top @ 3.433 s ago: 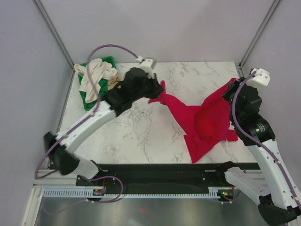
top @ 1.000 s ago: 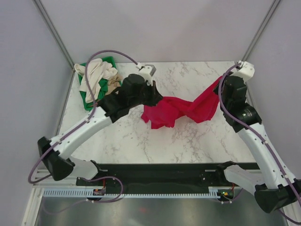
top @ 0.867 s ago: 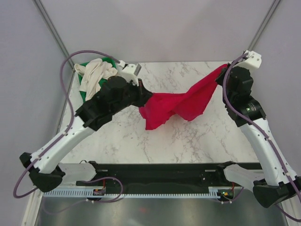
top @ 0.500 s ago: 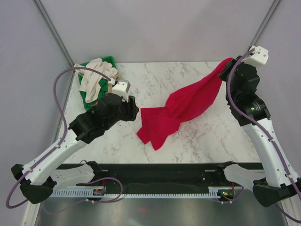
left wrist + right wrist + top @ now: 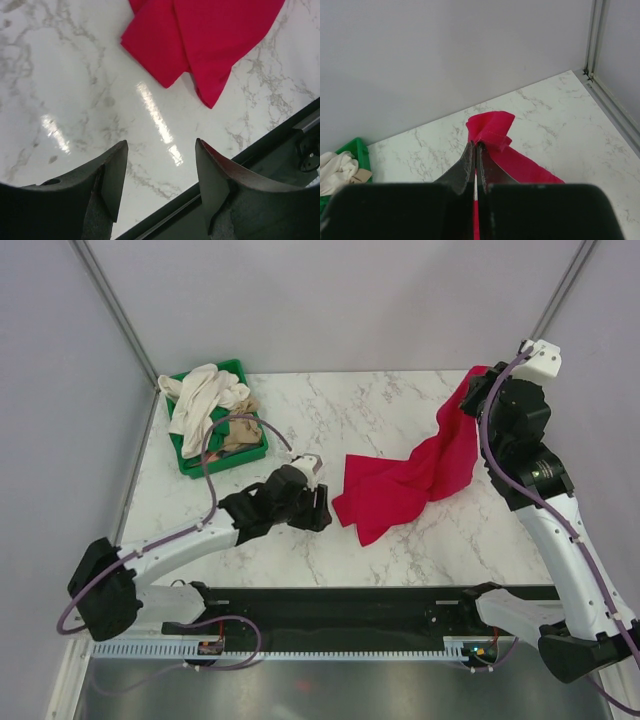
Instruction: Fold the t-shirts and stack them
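Right end effector [image 5: 476, 146] grips t-shirt [image 5: 400, 490]; left end effector [image 5: 161, 146] agape, empty; tray [image 5: 225, 460] seemingly full

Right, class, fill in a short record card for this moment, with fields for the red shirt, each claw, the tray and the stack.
red shirt: unfolded, one end lifted at the far right, the rest bunched on the table
right claw: shut on a fold of the red shirt
left claw: open, empty, over bare table just short of the red shirt's near corner
tray: far left corner, holding pale shirts in a loose heap
stack: not yet started
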Controlling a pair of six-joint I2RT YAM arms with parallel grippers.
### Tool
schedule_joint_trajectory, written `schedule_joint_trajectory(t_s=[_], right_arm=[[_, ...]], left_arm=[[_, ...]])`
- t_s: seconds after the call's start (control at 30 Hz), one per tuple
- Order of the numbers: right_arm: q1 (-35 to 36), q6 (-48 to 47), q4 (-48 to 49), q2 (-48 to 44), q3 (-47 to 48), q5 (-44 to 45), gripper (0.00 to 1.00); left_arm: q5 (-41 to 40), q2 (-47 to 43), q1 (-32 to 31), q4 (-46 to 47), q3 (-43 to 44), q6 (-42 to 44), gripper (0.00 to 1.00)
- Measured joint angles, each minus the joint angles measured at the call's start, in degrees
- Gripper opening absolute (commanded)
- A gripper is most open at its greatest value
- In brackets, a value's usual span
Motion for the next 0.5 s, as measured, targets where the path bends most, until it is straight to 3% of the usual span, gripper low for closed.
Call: schedule_joint_trajectory(t_s=[0.13,0.37,0.5], right_arm=[[0.0,0.0,0.0,-0.2,-0.2,-2.5,0.0],[0.0,0.0,0.0,-2.5,-2.4,-4.4,0.0],[0.0,-0.3,0.0,-3.3,-3.6,-4.6,0.0]], left_arm=[[4.3,11.8,-0.9,8.5,2.7,-0.2,0.63],[8.5,32.5,-1.0,14.3,17.6,0.7,0.6],[10.8,40.2,-0.8,15.8,23.4,1.0,0.5]])
